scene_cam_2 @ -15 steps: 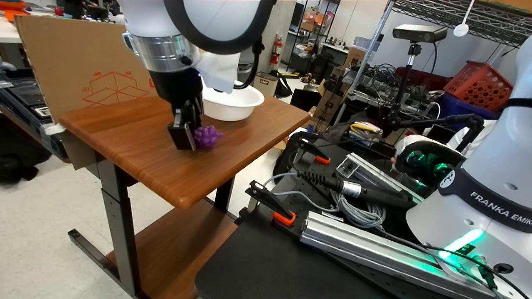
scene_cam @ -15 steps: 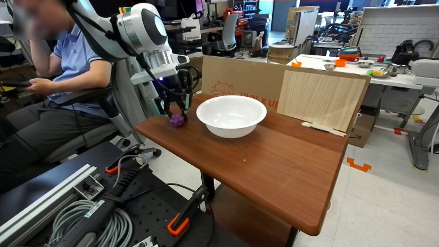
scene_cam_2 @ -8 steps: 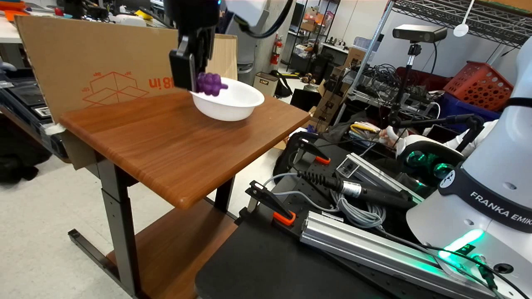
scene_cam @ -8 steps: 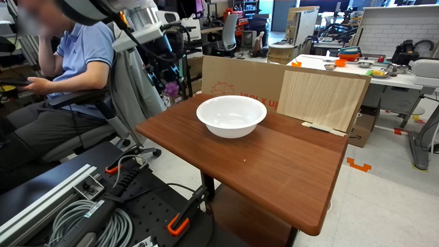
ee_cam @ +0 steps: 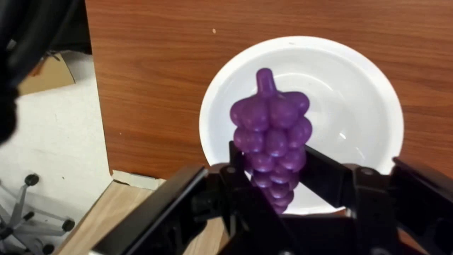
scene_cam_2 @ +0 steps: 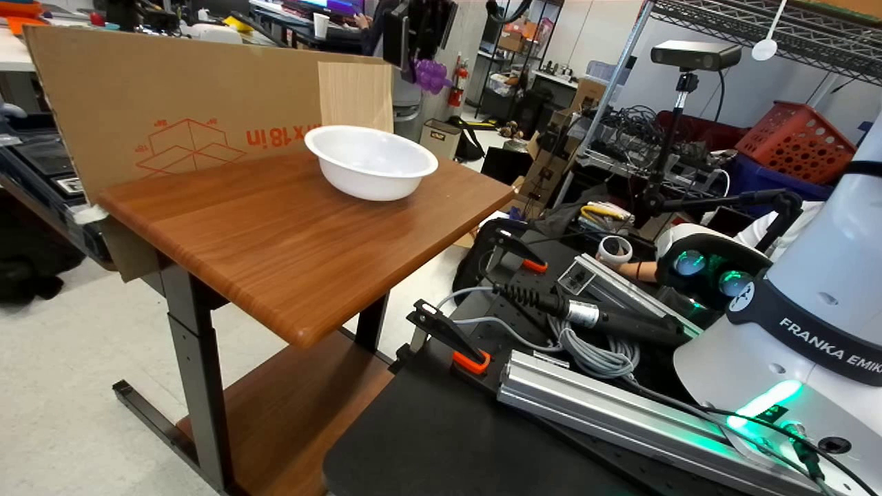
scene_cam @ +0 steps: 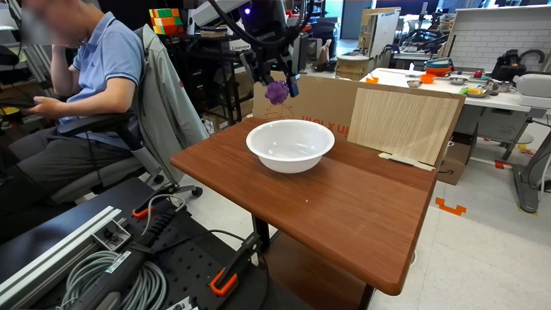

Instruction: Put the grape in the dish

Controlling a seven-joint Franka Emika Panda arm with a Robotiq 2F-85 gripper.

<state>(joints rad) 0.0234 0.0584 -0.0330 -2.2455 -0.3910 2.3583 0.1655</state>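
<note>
The grape is a purple toy bunch (ee_cam: pixel 270 113) with a short stem. It also shows in both exterior views (scene_cam: pixel 277 92) (scene_cam_2: pixel 432 76). My gripper (ee_cam: pixel 271 157) is shut on it, a finger on either side, and holds it in the air. The dish is a wide white bowl (scene_cam: pixel 289 165) standing upright on the brown table. In an exterior view the grape hangs well above the dish's rim; in an exterior view (scene_cam_2: pixel 372 180) it appears above the dish's right edge. In the wrist view the dish (ee_cam: pixel 391 106) lies beyond the grape, and its inside shows nothing in it.
The brown table (scene_cam: pixel 344 224) bears the dish. A cardboard panel (scene_cam_2: pixel 207 103) and a wood-grain board (scene_cam: pixel 402 125) stand along its edge. A seated person (scene_cam: pixel 103 86) is beside the table. A black bench (scene_cam_2: pixel 441 427) with clamps and coiled cable is close by.
One second ago the gripper was low at the table with the grape. It has since lifted the grape and carried it across to above the dish. The dish has not moved.
</note>
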